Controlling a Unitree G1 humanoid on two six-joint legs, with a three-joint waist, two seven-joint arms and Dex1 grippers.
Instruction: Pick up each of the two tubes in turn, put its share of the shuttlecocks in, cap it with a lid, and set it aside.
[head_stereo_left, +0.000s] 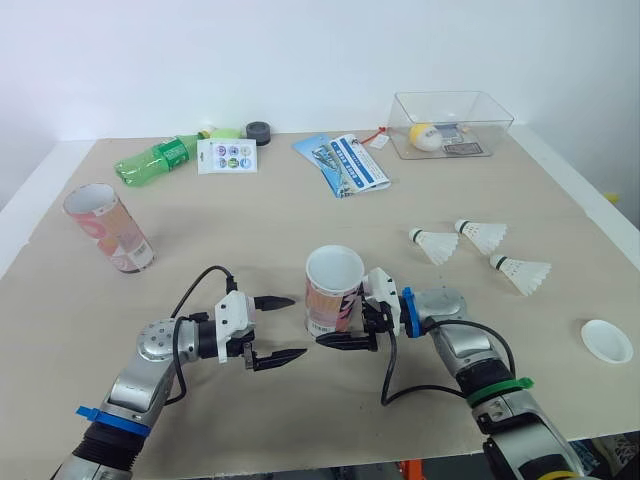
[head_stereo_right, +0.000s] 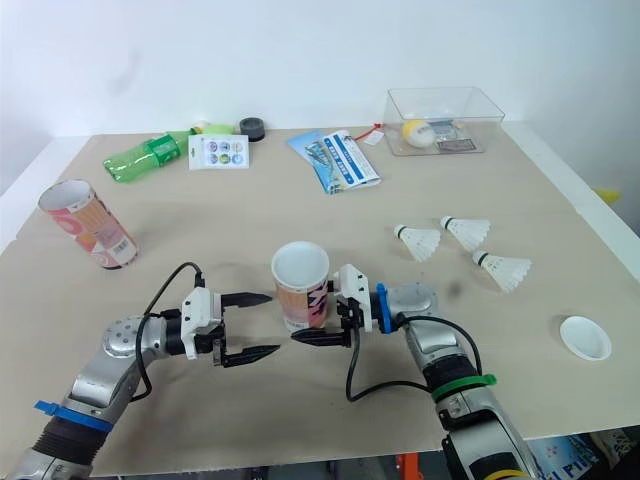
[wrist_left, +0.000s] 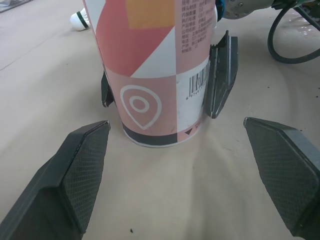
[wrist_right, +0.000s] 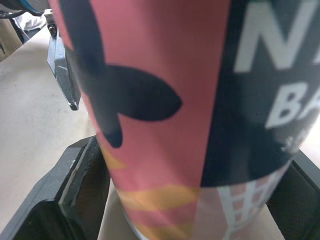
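Observation:
A capped pink patterned tube (head_stereo_left: 333, 290) stands upright at the table's front centre. My right gripper (head_stereo_left: 336, 326) is shut on it low down, one finger (wrist_left: 220, 75) on each side of its base. To the tube's left my left gripper (head_stereo_left: 289, 327) is open and pointing at it, a short way off. A second tube (head_stereo_left: 108, 228) is at the far left with its open end showing. Three shuttlecocks (head_stereo_left: 434, 243) (head_stereo_left: 482, 234) (head_stereo_left: 522, 272) lie to the right. A white lid (head_stereo_left: 606, 340) lies at the front right.
Along the back lie a green bottle (head_stereo_left: 156, 159), a sticker card (head_stereo_left: 228, 155), a small black round object (head_stereo_left: 259, 131), a blue leaflet (head_stereo_left: 342, 163) and a clear box (head_stereo_left: 450, 123) holding a ball. The table's front edge runs just behind both arms.

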